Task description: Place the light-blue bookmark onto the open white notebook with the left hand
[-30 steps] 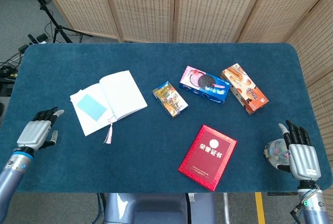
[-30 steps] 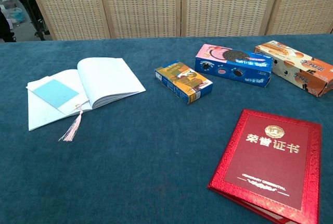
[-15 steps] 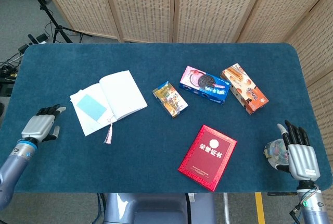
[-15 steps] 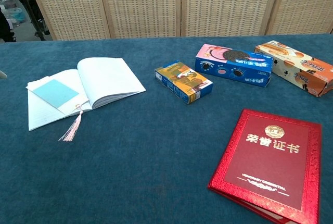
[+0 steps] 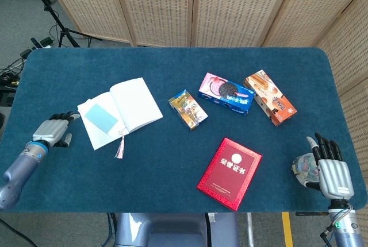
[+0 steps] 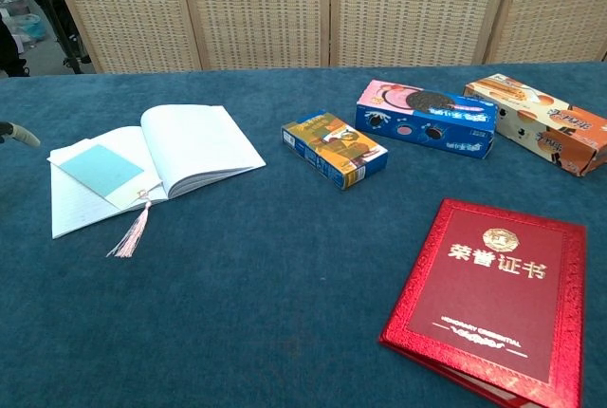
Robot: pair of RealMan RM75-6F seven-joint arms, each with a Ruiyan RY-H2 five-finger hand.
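Moving low over the blue cloth just beside the notebook's left edge, left hand (image 5: 53, 130) empty, fingers loosely apart (only a fingertip shows in the chest view). Lying flat on the left page of the open white notebook (image 5: 133, 102), light-blue bookmark (image 5: 102, 116), pink tassel (image 5: 120, 147) trailing off the lower edge. Far right, right hand (image 5: 329, 166) flat, fingers spread.
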